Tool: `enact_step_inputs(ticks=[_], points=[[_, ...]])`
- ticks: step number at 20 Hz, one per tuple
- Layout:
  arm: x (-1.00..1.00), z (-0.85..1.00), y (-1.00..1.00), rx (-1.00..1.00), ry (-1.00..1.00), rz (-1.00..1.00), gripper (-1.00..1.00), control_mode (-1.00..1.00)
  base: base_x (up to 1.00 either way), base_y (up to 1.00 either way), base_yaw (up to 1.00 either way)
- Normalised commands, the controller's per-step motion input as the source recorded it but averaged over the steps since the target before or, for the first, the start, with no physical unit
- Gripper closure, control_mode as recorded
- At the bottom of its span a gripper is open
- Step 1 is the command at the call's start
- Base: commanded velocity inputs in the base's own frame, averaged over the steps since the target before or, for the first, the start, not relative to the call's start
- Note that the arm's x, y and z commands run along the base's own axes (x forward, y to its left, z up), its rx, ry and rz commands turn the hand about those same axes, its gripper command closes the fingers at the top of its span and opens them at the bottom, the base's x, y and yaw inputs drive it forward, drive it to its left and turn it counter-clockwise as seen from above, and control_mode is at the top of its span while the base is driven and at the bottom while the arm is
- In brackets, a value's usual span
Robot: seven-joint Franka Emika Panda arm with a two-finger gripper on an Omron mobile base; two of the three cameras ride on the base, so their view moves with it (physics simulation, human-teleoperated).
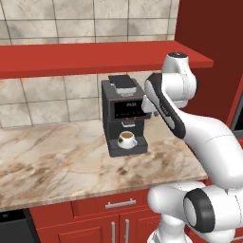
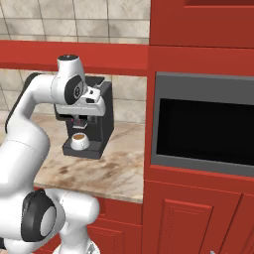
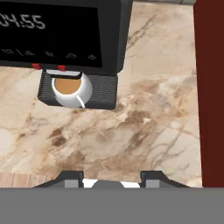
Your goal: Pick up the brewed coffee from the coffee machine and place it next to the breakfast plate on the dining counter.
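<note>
The brewed coffee (image 3: 71, 91) sits on the drip tray (image 3: 101, 91) of the coffee machine (image 1: 124, 115), tucked under the spout, handle turned toward my camera. Cup upright, brown liquid close to the rim. Machine stands on the marble surface (image 1: 57, 156) below the red shelf (image 1: 85, 57), with a red cabinet wall (image 3: 210, 87) close on one side.

My end effector (image 3: 113, 177) is up beside the machine's front, well apart from the cup. Fingers (image 3: 72, 176) part-open with nothing between them; from the base views the hand is mostly hidden behind my own forearm, so I cannot judge the gap well there.

Risks as I read them:
- Cup is off to one side of my line, not centred between the fingers. Descending straight from here would land on bare surface or clip the tray's edge.
- The machine's display housing (image 3: 57, 30) overhangs the cup. Coming in from above would likely knock my wrist into it; a low, sideways approach looks safer.
- Handle faces me. A finger closing on it would probably twist the cup and slop coffee.
- Present gap may be too narrow for the cup's body; pushing in without widening could shove it back against the machine.
- Full cup: any tilt on lift-out or a fast swing spills.
- Shelf overhead and cabinet wall leave little room for my elbow when I withdraw.
</note>
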Motion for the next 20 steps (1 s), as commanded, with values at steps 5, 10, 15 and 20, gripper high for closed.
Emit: enact_step_inputs(ticks=[5, 10, 15, 20], points=[[-0.07, -0.22, 0.17, -0.01, 0.0, 0.05, -1.0, -1.0, 0.0, 0.0, 0.0], [-0.02, -0.5, 0.25, -0.01, -0.06, 0.16, -1.0, -1.0, 0.0, 0.0, 0.0], [0.0, -0.58, 0.17, -0.01, -0.07, 0.22, -1.0, -1.0, 0.0, 0.0, 0.0], [0.0, -0.48, 0.05, 0.0, -0.08, 0.2, -1.0, -1.0, 0.0, 0.0, 0.0]])
